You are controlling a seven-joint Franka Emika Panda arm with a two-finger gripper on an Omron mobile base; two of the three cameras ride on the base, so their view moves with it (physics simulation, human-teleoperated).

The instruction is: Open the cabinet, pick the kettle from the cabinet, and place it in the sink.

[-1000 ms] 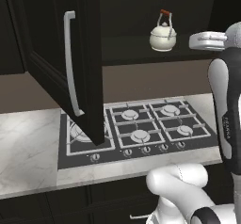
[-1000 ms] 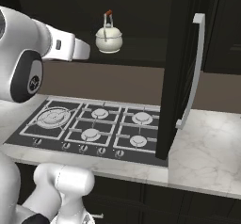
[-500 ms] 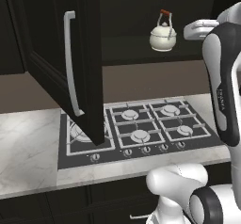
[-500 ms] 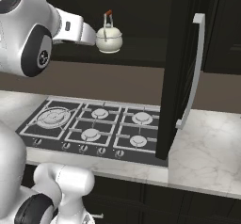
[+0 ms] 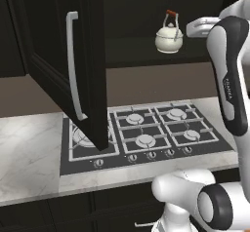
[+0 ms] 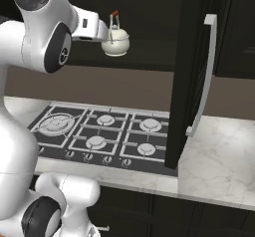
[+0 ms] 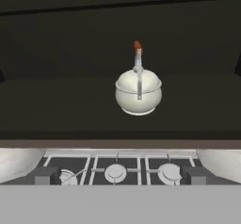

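Straight ahead of the spread, empty gripper [image 7: 120,175], the kettle [image 7: 138,92] — rigid, light, smooth-bodied — best pinched at its wooden handle bar [image 7: 137,46].

only dark shelf behind kettle [image 6: 115,43] — handle in clear view

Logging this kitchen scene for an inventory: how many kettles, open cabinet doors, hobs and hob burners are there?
Kettle: 1
Open cabinet doors: 2
Hob: 1
Burners: 5
Total: 9
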